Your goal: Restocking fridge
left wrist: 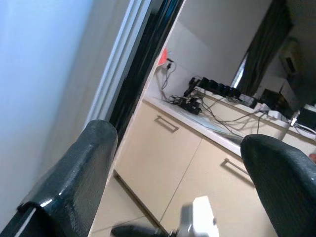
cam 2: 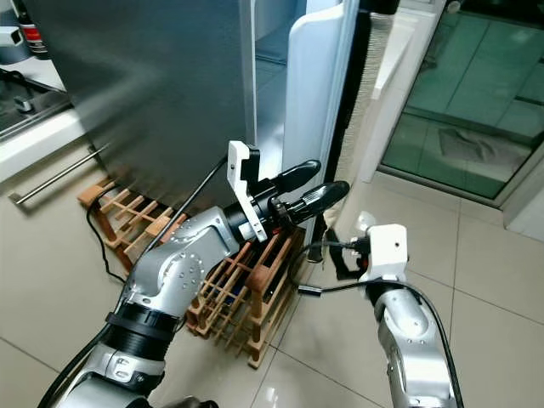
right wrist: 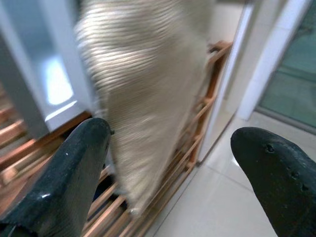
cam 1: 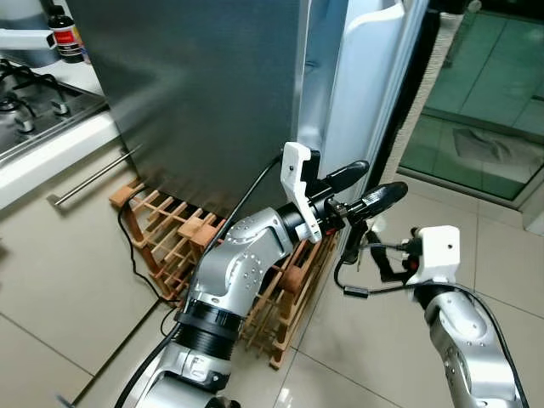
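Fridge [cam 1: 204, 93]: tall, grey steel side facing the camera, standing on the tiled floor [cam 1: 59, 280]. Its door [cam 1: 367, 85] is ajar, white inner lining visible, edge pointing toward the robot.

Left arm: raised, elbow bent, silver forearm running up and forward from low centre. Left gripper [cam 1: 364, 189] sits at the lower edge of the open door, just beside the white lining. Fingers [cam 1: 380, 197] are spread apart, one above the other, holding nothing. Whether either finger touches the door cannot be told. The left wrist view looks between the two black fingers [left wrist: 74, 173]: the pale door surface lies along one side, and beyond it a row of beige cabinets [left wrist: 192, 168] under a desk [left wrist: 197, 116] carrying cables.

Right arm: bent upward from the lower right, wrist with its white camera block lower than the left gripper, a little apart from it. Right gripper [cam 1: 367, 255] points toward the fridge base. In the right wrist view the fingers [right wrist: 69, 168] stand wide open with nothing between them; ahead hangs a blurred beige ribbed cloth [right wrist: 143, 94].

Wooden rack [cam 1: 187, 246]: on the floor against the fridge base, below the left arm. A black cable [cam 1: 140, 255] runs along the floor beside it.

Stove [cam 1: 34, 102] set in a white desk [cam 1: 51, 153] at far left, a dark bottle [cam 1: 64, 34] behind it. Glass door [cam 1: 484, 93] at right.
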`<state>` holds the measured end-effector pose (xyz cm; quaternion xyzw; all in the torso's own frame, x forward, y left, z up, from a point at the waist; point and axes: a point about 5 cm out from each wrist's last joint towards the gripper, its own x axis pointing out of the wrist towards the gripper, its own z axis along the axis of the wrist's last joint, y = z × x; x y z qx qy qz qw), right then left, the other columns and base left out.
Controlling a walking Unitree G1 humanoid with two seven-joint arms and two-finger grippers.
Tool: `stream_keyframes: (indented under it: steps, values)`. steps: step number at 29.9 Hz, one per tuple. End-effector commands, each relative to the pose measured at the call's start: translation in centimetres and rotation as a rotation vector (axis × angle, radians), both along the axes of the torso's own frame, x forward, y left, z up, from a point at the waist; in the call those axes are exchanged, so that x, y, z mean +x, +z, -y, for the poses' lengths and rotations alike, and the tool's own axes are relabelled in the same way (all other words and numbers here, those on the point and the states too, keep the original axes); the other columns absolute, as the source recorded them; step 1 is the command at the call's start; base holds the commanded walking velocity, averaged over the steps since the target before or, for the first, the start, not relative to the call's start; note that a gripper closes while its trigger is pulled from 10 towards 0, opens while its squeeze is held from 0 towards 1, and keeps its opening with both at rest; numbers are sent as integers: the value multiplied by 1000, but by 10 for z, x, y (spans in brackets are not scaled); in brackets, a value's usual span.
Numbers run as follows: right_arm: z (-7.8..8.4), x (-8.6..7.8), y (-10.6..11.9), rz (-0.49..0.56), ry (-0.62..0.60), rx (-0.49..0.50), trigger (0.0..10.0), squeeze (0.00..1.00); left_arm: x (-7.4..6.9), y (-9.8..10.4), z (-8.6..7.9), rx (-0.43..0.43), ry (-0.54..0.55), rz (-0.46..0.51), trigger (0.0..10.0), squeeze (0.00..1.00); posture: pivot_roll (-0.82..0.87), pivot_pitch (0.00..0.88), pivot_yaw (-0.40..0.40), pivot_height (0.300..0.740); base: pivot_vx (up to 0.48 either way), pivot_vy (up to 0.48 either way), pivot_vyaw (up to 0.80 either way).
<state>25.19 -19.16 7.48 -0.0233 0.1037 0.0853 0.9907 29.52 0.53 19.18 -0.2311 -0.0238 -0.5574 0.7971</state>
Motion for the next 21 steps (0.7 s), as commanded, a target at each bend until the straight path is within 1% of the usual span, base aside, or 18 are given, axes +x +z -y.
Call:
stream_keyframes:
  steps: [1,3,4,6,7,8,10,12,13,14,15,17,19,20,21]
  values:
    - [-3,1,-1,-10,28,-7,10000,0,-4,4,0,-6,-23,18,10000,0,-149,0,24,740,0,0,0]
    - [-11,0,-1,-19,72,21,10000,0,-6,6,-10,21,-22,48,10000,0,-145,0,30,740,0,0,0]
    - [-15,0,-1,-36,99,55,10000,0,-8,6,-17,32,-24,56,10000,0,-141,0,33,740,0,0,0]
    - [-30,-9,-5,-116,231,134,10000,0,-15,9,-40,77,-19,87,10000,0,-134,0,37,740,0,0,0]
    - [-30,-9,-5,-116,231,134,10000,0,-15,9,-40,77,-19,87,10000,0,-134,0,37,740,0,0,0]
    - [-36,-15,-4,-140,313,160,10000,0,-18,10,-56,117,9,101,10000,0,-134,0,37,740,0,0,0]
    - [-39,-16,-3,-143,345,171,10000,0,-19,11,-72,159,48,113,10000,0,-113,0,37,740,0,0,0]
    - [-41,-14,-2,-145,360,182,10000,0,-21,12,-82,189,80,125,10000,0,-113,0,37,740,0,0,0]
    - [-41,-14,-2,-145,360,182,10000,0,-21,12,-82,189,80,125,10000,0,-113,0,37,740,0,0,0]
    - [-42,-13,-1,-149,371,190,10000,0,-22,13,-87,203,91,131,10000,0,-102,0,34,740,0,0,0]
    - [-45,-11,0,-157,389,201,10000,0,-23,12,-93,230,116,133,10000,0,-88,0,29,740,0,0,0]
    - [-47,-8,3,-161,406,207,10000,0,-25,11,-100,268,153,136,10000,0,-78,0,25,740,0,0,0]
    - [-44,2,7,-125,359,178,10000,0,-23,4,-103,325,235,150,10000,0,-68,0,20,740,0,0,0]
    - [-40,10,11,-98,314,164,10000,0,-20,0,-105,341,302,148,10000,0,-60,0,18,740,0,0,0]
    - [-35,21,17,-45,248,123,10000,0,-15,-9,-109,380,406,151,10000,0,-60,0,18,740,0,0,0]
